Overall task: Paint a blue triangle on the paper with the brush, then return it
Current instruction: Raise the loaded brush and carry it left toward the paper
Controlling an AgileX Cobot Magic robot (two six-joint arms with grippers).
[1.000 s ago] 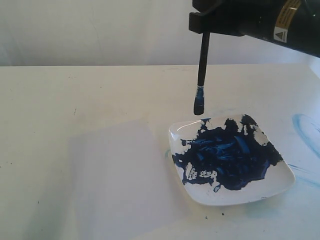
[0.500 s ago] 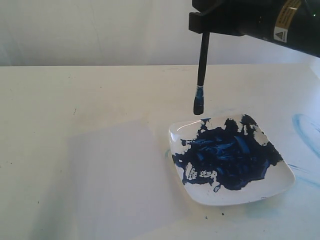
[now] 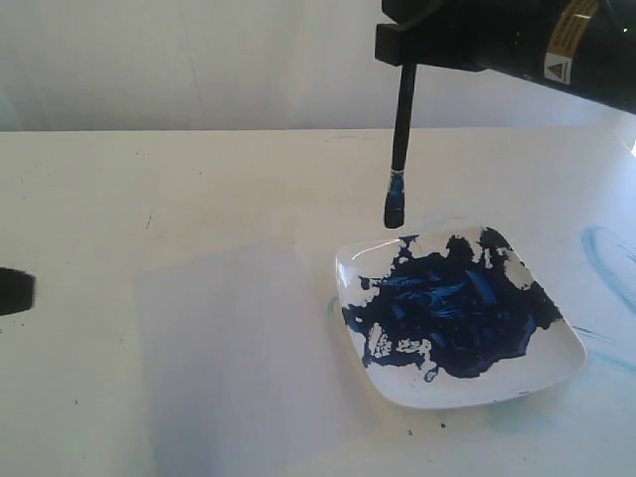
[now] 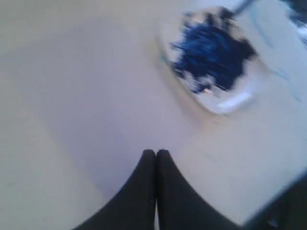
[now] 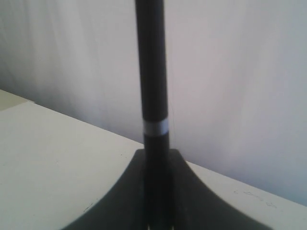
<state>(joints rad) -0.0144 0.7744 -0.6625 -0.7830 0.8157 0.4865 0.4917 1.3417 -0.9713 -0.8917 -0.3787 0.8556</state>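
The brush (image 3: 400,139) hangs upright from my right gripper (image 3: 407,58), which is shut on its black handle (image 5: 152,86). Its blue-stained bristle tip (image 3: 395,207) hovers just above the far left corner of the white plate (image 3: 556,373). The pale paper (image 3: 238,348) lies flat to the left of the plate, and no blue triangle is in view on it. My left gripper (image 4: 156,152) is shut and empty, hovering off to the left of the paper (image 4: 110,110). Its dark tip (image 3: 14,291) shows at the left edge of the exterior view.
A big dark-blue paint blotch (image 3: 452,303) covers most of the plate. Faint light-blue smears (image 3: 606,253) mark the cream tabletop at the right. A pale wall stands behind the table.
The dark tip of my left gripper has come into the exterior view at the left edge. The brush and the right gripper have stayed still.
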